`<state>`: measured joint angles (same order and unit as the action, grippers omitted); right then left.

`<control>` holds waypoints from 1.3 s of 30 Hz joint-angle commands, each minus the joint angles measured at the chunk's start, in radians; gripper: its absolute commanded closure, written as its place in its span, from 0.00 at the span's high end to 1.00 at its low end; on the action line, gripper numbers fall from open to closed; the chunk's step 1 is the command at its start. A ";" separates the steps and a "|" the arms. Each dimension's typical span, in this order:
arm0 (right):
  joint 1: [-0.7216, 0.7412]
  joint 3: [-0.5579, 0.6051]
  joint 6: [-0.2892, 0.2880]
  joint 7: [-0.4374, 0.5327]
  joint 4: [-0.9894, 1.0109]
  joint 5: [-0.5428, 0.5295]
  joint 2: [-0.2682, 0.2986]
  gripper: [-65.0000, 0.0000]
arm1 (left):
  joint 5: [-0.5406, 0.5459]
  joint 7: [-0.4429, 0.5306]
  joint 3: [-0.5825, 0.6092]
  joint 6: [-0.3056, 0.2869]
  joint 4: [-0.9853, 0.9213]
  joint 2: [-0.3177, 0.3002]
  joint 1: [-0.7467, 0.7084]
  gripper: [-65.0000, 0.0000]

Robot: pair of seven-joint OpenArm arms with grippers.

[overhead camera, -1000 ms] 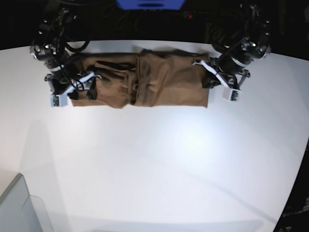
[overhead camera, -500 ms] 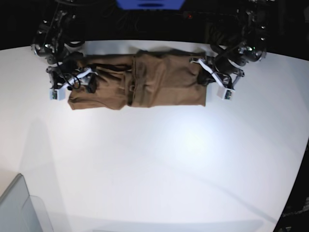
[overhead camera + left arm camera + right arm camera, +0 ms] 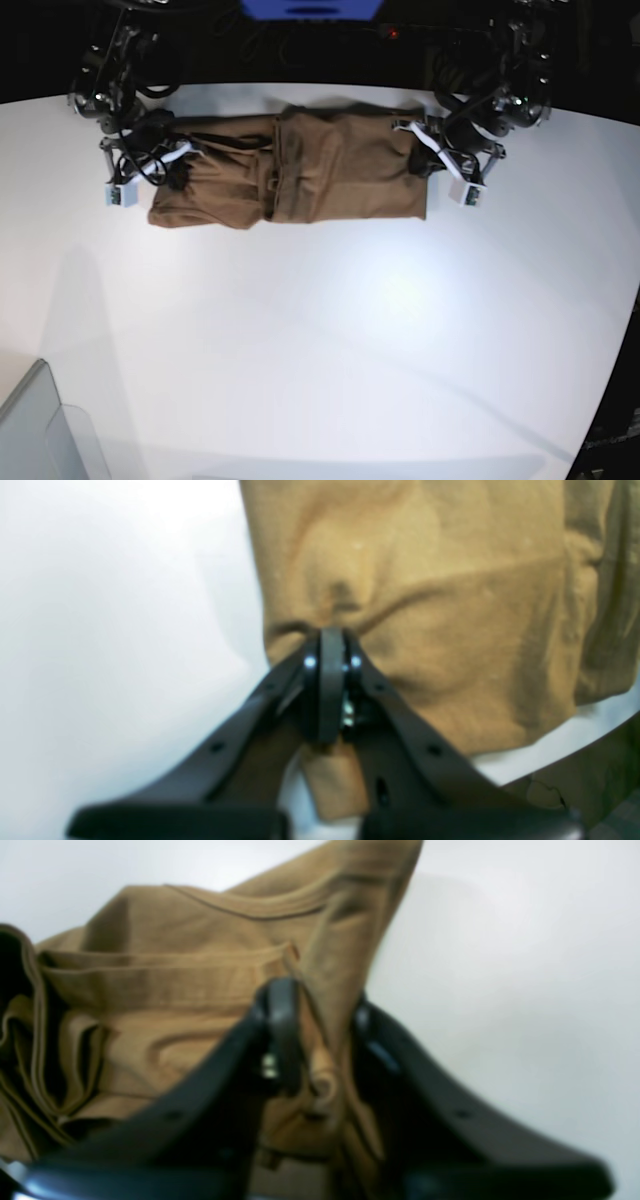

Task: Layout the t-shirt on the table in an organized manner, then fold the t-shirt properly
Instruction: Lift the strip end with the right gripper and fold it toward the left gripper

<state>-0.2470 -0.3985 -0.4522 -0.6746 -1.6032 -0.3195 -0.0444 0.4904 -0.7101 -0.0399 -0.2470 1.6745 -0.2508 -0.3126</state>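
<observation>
T-shirt [image 3: 300,170]: tan cotton, creased oblong strip.

The t-shirt [image 3: 300,170] is matt tan cotton cloth, soft and creased; the table [image 3: 330,330] looks smooth, white, faintly glossy; gripper fingers [image 3: 332,680] look black plastic

Both wrist views blurred; t-shirt [image 3: 165,1005] cut off at frame edges.

The t-shirt [image 3: 290,168] lies bunched lengthwise along the far edge of the table [image 3: 330,340]. My right gripper [image 3: 172,170] and left gripper [image 3: 425,155] sit at its opposite ends.
</observation>
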 commanded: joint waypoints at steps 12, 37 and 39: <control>-0.070 -0.001 -0.006 -0.038 -0.193 0.010 -0.008 0.00 | 0.017 0.002 -0.127 -0.007 0.105 0.000 -0.021 0.00; -0.185 0.158 -0.007 -0.033 -0.409 0.009 -0.068 0.00 | 0.012 0.004 -0.130 -0.004 -0.159 0.043 0.046 0.00; -0.196 0.209 -0.007 -0.033 -0.417 0.009 -0.068 0.00 | 0.006 0.008 -0.108 -0.002 -0.162 0.044 0.046 0.00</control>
<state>-0.4393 -0.1894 -0.4519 -0.7250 -2.0041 -0.2939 -0.1108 0.5220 -0.6491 -0.1493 -0.2588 1.5177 -0.2012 -0.2539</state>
